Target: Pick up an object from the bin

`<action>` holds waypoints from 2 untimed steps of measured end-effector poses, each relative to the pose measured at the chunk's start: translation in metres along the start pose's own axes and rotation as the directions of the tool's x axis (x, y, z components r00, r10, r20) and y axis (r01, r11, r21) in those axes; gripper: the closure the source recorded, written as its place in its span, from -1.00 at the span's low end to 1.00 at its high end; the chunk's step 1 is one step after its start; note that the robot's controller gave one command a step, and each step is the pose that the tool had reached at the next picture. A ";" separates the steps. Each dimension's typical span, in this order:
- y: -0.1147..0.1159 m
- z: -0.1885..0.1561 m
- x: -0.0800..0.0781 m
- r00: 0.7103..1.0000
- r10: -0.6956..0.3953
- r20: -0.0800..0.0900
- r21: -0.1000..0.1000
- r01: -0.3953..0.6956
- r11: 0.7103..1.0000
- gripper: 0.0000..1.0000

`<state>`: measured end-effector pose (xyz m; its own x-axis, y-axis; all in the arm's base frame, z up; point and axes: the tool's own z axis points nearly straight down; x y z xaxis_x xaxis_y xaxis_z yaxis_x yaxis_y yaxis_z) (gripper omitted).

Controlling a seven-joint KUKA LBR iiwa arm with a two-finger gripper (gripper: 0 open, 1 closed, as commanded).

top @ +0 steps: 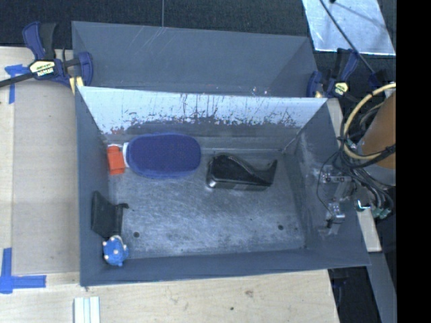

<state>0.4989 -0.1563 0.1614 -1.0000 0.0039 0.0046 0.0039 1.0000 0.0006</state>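
My gripper (333, 210) hangs over the bin's sloping right wall, apart from everything loose on the floor. Nearest to it, at the back middle of the floor, lies a black wedge-shaped object (239, 171) with a shiny left end. Left of that rests a dark blue oval object (163, 156) with an orange cap (116, 160) on its left end. In the front left corner sits a small black object (106, 215). Just below it is a small blue knobbly ball (114, 252).
The arm with its looped cables comes in at the right edge, outside the bin's right wall. The bin's walls slope down to a flat, scuffed floor. Bare floor stretches across the middle and front right.
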 end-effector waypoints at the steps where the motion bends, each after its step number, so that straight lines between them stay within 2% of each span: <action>1: 0.040 0.079 -0.064 1.000 0.026 0.008 0.000 -0.026 1.000 -1.00; 2: 0.118 0.022 -0.123 0.995 -0.095 0.017 0.000 0.095 0.995 -1.00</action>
<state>0.6224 -0.0392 0.1391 -0.9957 -0.0914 -0.0129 -0.0915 0.9958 0.0014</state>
